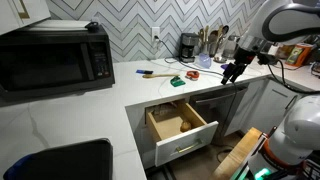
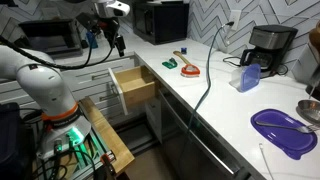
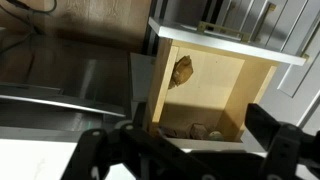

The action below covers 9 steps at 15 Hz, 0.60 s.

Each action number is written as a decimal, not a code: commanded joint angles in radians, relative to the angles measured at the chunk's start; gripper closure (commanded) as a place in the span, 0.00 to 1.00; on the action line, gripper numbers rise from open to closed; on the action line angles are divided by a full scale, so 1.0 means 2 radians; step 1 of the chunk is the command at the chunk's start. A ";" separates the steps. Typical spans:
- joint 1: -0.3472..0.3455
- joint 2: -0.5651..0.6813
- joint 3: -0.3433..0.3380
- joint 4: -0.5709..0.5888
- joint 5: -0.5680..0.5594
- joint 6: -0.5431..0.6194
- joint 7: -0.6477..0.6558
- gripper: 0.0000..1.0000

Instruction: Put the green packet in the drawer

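white front on the drawer [image 1: 186, 144], light-brown wood inside. up past the drawer, the green packet [image 1: 176, 81] glows bright green, a red object [image 1: 193, 75] there too. beyond the drawer, grey-and-white chevron tiles [image 1: 120, 25] and a black microwave [image 1: 50, 58].

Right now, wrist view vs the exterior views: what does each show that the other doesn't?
Wrist only: a close view of the small brown item lying inside the drawer, also visible from outside. Exterior only: the green packet on the counter, beside a red object, plus the microwave. Both: the drawer pulled open, and the gripper, open and empty.
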 commanded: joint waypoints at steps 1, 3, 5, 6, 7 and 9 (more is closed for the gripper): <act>-0.006 0.002 0.004 0.000 0.004 -0.002 -0.004 0.00; -0.006 0.003 0.005 -0.002 0.004 -0.002 -0.004 0.00; -0.006 0.004 0.005 -0.002 0.004 -0.002 -0.004 0.00; -0.006 0.004 0.005 -0.002 0.004 -0.002 -0.004 0.00; -0.006 0.005 0.005 -0.002 0.004 -0.002 -0.004 0.00; -0.004 0.019 0.006 0.007 0.013 0.002 0.006 0.00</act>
